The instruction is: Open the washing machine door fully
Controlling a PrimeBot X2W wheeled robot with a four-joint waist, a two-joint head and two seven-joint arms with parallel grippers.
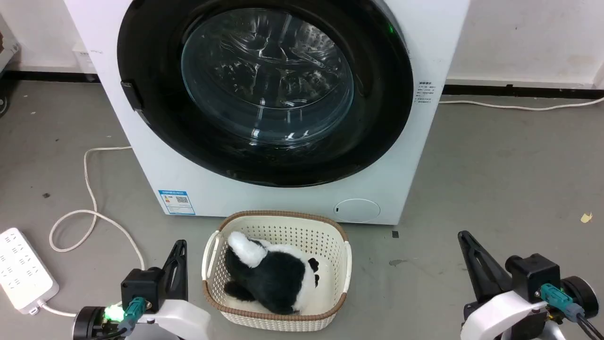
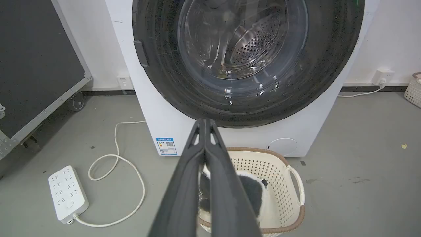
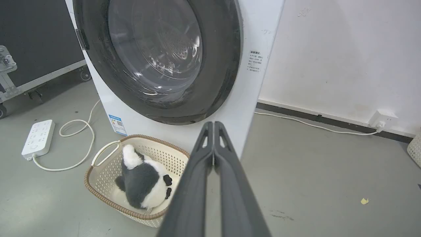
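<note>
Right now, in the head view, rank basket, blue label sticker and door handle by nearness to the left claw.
1. basket, right of the left claw
2. blue label sticker, ahead, low on the washing machine
3. door handle, higher, upper left

Closed washing machine door (image 1: 264, 89) with open air before it, above a cream basket (image 1: 278, 218) holding a plush toy (image 1: 273, 278) that blocks the floor just before the washing machine (image 1: 141, 156); power strip (image 1: 23, 269) and looped cable (image 1: 89, 189) obstruct the left, with open grey floor (image 1: 495, 189) to the right.
</note>
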